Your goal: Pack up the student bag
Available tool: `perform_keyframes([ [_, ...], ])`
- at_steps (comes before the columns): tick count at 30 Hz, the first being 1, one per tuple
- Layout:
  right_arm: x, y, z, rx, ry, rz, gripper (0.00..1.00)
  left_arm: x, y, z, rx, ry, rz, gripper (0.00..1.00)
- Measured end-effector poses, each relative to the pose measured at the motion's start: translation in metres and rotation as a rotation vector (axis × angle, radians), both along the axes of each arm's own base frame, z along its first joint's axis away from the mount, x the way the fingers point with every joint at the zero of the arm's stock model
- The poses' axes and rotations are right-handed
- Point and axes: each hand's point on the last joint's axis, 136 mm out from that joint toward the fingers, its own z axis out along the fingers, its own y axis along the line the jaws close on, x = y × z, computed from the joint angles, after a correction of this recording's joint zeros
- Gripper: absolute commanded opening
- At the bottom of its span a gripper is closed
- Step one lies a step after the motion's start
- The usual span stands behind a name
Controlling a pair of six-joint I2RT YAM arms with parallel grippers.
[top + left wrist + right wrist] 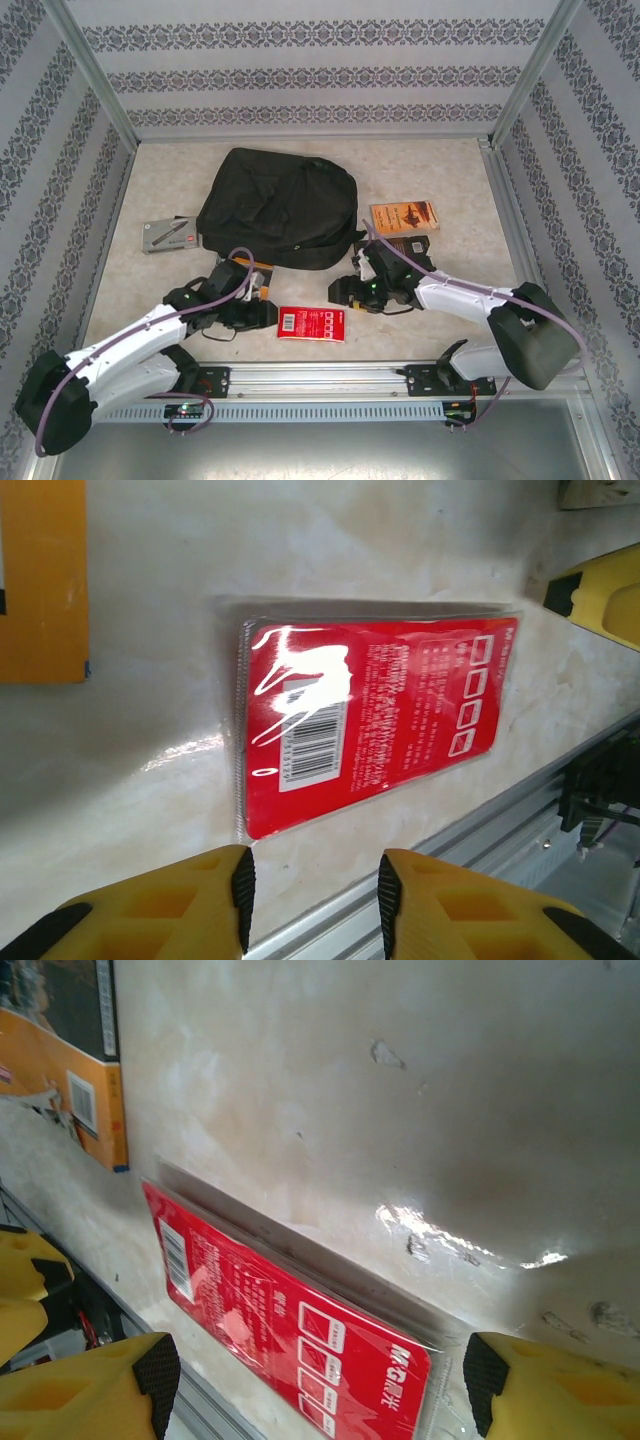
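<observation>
The student bag (pixel 280 205) is lying flat toward the back of the table (pixel 450 170), roughly in the middle, its black fabric slumping and its rounded end pointing toward the near side. Nothing is holding it, and both arms are working in front of it. A red plastic-wrapped packet (pixel 311 324) is lying flat near the front edge, apart from the bag, and both end effectors are closing in on it from either side. The left end effector (pixel 268 312) is hanging low just left of the packet. In its wrist view the yellow fingers (pixel 170 905) are standing moderately apart with nothing between them, and the packet's (pixel 370 725) near edge is lying just ahead of the gap. An orange flat item (pixel 40 580) is resting on the table off to one side there. The right end effector (pixel 338 295) is reaching in from the right, just above the packet's upper right corner. Its jaws are spread wide in its wrist view (pixel 315 1380), gripping nothing, with the packet (pixel 290 1330) lying on the table under the span between them. A grey box (pixel 167 235) is sitting left of the bag, and an orange-brown book (pixel 404 215) with a dark book (pixel 412 243) just in front of it is lying to the bag's right.
</observation>
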Motion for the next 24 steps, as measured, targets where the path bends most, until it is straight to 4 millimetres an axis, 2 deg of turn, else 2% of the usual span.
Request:
perform_keyframes([
  [7,-0.005,0.001,-0.013,-0.008,0.037,0.013,0.76,0.002,-0.006,-0.027,0.033,0.054,0.001,0.38],
  [13,-0.005,0.003,-0.013,0.005,0.049,0.011,0.76,0.006,-0.012,-0.044,0.052,0.083,-0.007,0.36],
  [19,-0.004,0.007,-0.011,0.029,0.070,-0.011,0.75,0.007,-0.013,-0.046,0.061,0.095,-0.008,0.34],
  [22,-0.011,0.022,-0.008,0.082,0.071,0.041,0.74,0.007,-0.012,-0.048,0.069,0.105,-0.008,0.33],
  [24,-0.014,0.025,-0.008,0.096,0.079,0.051,0.73,0.007,-0.012,-0.048,0.071,0.108,-0.008,0.33],
])
